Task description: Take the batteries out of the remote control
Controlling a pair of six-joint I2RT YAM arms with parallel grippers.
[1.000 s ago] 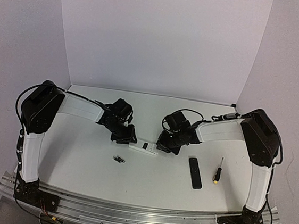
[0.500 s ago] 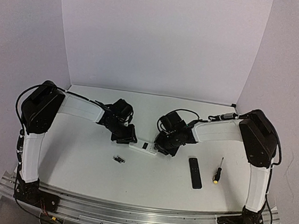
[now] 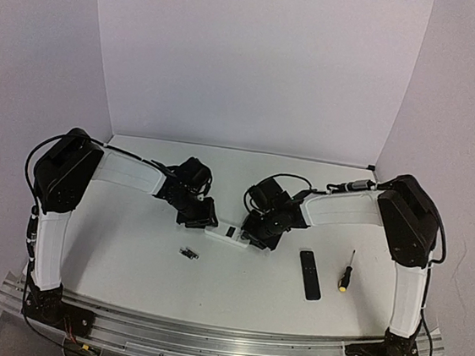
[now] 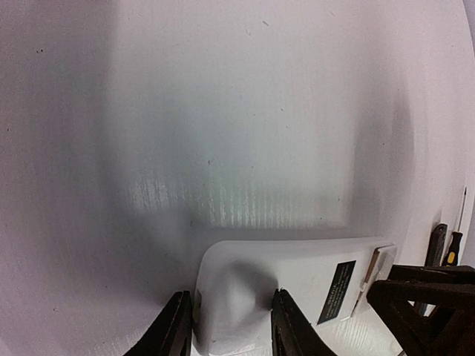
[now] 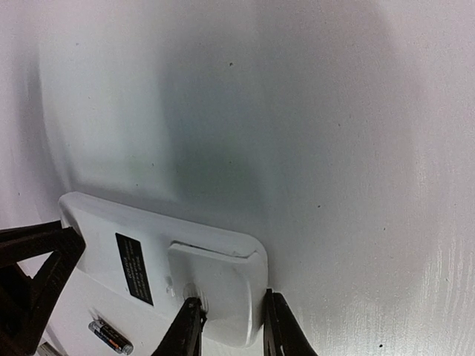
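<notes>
- Pinching one end of the remote control (image 3: 229,237): left fingers (image 4: 177,330), partly closed on it.
- Right fingers (image 5: 187,330) slightly parted over its cover end, no clear grip.
- Remote control lies mid-counter (image 3: 127,256); battery (image 3: 189,253) loose nearby.

The remote control (image 5: 171,267) is smooth white plastic with a soft sheen; its black label (image 5: 134,268) looks glossier. The table (image 4: 223,111) is matt white, finely ribbed where light catches it. The left gripper (image 4: 230,297) and right gripper (image 5: 232,298) have matt black plastic fingers. The battery (image 5: 110,337) wears a dark, shiny sleeve. At 4 o'clock in the top view, the screwdriver (image 3: 346,272) has a thin metal shaft, and at 6 o'clock runs a ridged aluminium rail (image 3: 221,338).
</notes>
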